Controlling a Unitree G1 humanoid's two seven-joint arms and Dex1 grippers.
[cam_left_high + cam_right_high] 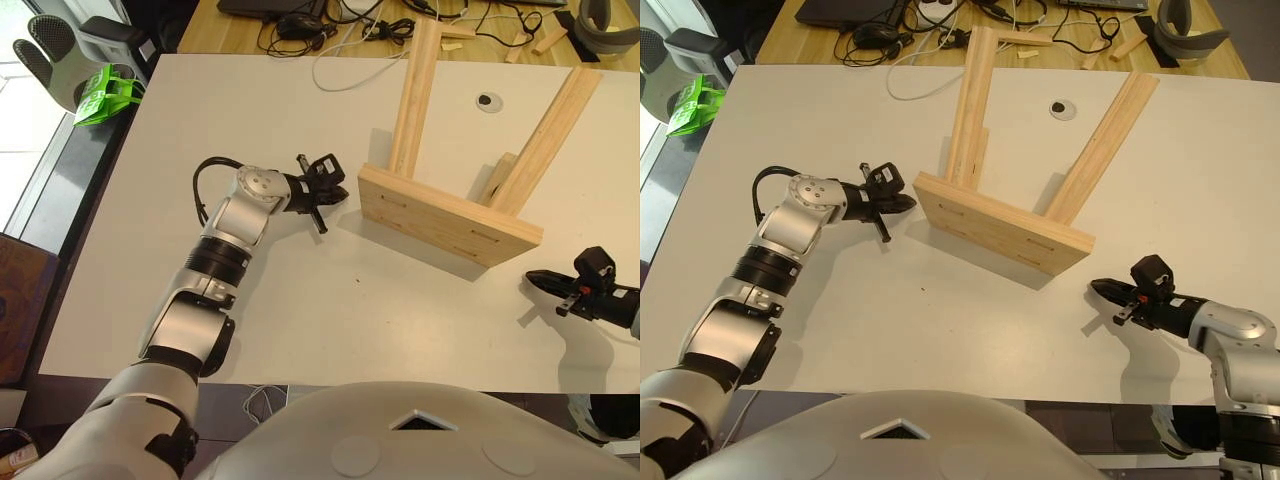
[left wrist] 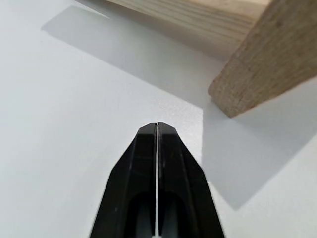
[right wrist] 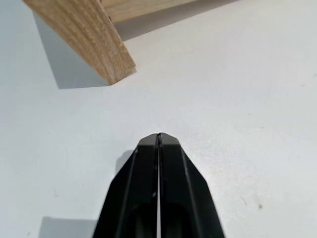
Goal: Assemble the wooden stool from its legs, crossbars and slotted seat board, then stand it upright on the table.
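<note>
1. Both grippers are sitting closed and empty, the left gripper (image 1: 340,194) and right gripper (image 1: 533,281) flanking the seat board (image 1: 440,215).
2. The stool (image 1: 1100,150) is lying sideways on the table (image 1: 250,100).
3. Standing it upright is seemingly what is remaining, calling for opened fingers gripping the board.

Bright overhead light; distinct shadows under stool (image 1: 450,225) on table (image 1: 300,330).
</note>
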